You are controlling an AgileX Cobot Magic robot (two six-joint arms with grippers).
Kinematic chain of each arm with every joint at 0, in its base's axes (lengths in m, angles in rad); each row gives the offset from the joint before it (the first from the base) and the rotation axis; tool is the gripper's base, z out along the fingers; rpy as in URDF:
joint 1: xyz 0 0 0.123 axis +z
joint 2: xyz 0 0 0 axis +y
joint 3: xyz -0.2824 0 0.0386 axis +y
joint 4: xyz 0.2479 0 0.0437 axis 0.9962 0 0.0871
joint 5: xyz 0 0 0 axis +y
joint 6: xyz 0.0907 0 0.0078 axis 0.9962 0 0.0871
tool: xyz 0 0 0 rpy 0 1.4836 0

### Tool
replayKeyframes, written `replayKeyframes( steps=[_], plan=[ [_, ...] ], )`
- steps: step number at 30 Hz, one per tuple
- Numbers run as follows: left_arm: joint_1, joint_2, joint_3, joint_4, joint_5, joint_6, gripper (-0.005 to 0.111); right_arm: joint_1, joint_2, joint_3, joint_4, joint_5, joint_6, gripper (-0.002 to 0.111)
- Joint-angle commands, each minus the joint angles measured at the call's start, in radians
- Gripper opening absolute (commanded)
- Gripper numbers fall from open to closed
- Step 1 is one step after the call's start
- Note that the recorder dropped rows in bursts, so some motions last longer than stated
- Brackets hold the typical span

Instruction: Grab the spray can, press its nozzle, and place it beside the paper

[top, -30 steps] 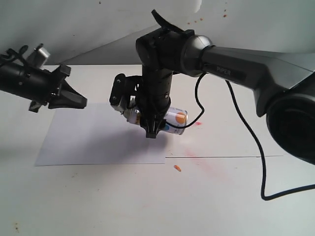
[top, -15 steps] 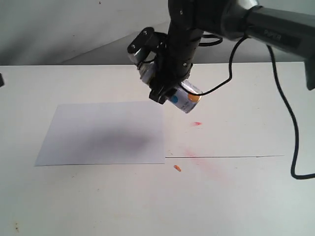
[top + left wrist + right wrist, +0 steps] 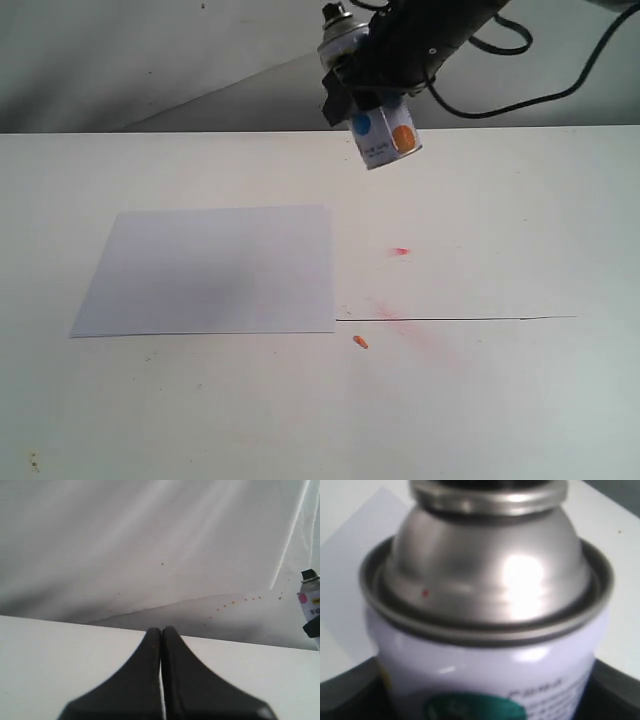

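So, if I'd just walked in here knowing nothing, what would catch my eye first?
The spray can, white with blue and orange dots, hangs tilted high above the table, clamped in the right gripper at the top of the exterior view. Below and to its left, a white paper lies flat. Reddish smears stain the surface just right of the sheet.

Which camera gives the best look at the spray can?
The exterior view: the spray can shows nearly whole there, tilted, gripped by the right gripper high above the table. The right wrist view shows only its silver shoulder and upper label, close and blurred. The left wrist view catches just its top at the frame edge.
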Motion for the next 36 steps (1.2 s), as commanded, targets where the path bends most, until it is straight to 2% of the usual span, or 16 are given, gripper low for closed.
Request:
replayKeyframes(
  steps=[1,9,15,23,26,28,33,36],
  plan=[
    [0.001,-0.091,0.038,0.047,0.006,0.003,0.0,-0.007,-0.12,0.104,0.052,-0.155,0.003,0.0],
    [0.001,-0.11,0.049,0.105,0.009,0.003,0.0,-0.007,-0.353,0.378,0.145,-0.461,-0.121,0.0],
    [0.001,-0.108,0.054,0.105,0.009,0.0,0.0,-0.007,-0.515,0.651,0.187,-0.741,-0.162,0.0],
    [0.001,-0.107,0.168,0.074,0.028,-0.012,0.0,0.0,-0.648,0.993,0.186,-1.093,-0.162,0.0],
    [0.001,-0.107,0.18,0.057,0.049,-0.012,0.0,0.038,-0.653,1.112,0.168,-1.256,-0.158,0.0],
    [0.001,-0.107,0.18,0.054,0.061,-0.012,0.0,0.072,-0.649,1.175,0.086,-1.361,-0.104,0.0],
    [0.001,-0.107,0.18,0.049,0.067,-0.026,0.0,0.094,-0.604,1.267,-0.203,-1.542,0.221,0.0],
    [0.001,-0.107,0.18,0.049,0.067,-0.029,0.0,0.09,-0.538,1.269,-0.211,-1.593,0.26,0.0]
  ],
)
